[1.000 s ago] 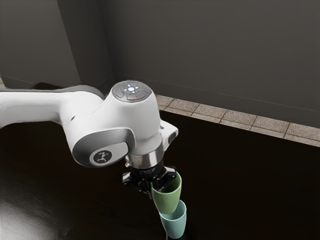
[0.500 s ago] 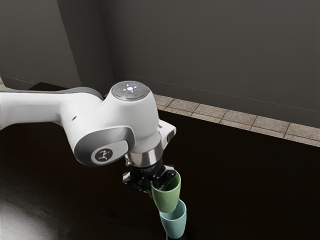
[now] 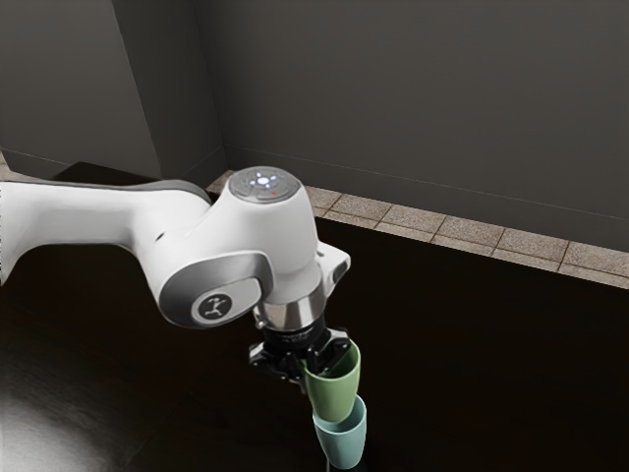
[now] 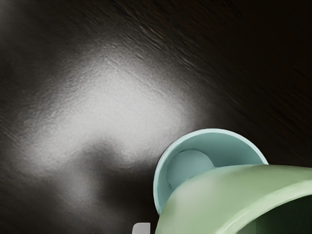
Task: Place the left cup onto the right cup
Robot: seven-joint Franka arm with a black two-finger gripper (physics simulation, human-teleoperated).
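Observation:
My black gripper (image 3: pixel 307 370) is shut on the rim of a green cup (image 3: pixel 333 391), which I hold slightly tilted. The green cup's base sits in the mouth of a teal cup (image 3: pixel 343 441) standing upright on the dark table (image 3: pixel 472 334) near the exterior view's lower edge. In the wrist view the green cup (image 4: pixel 229 204) is close under my hand and covers part of the teal cup's (image 4: pixel 187 163) open rim; the teal cup's inside bottom still shows.
A tiled floor strip (image 3: pixel 462 234) and dark walls lie beyond the table's far edge. My white arm (image 3: pixel 108 221) comes in from the exterior view's left. A bright glare patch (image 4: pixel 117 102) lies on the table beside the cups.
My hand has moved slightly toward the exterior view's right and down, lowering the green cup further into the teal cup's mouth. The teal cup has stayed in place.

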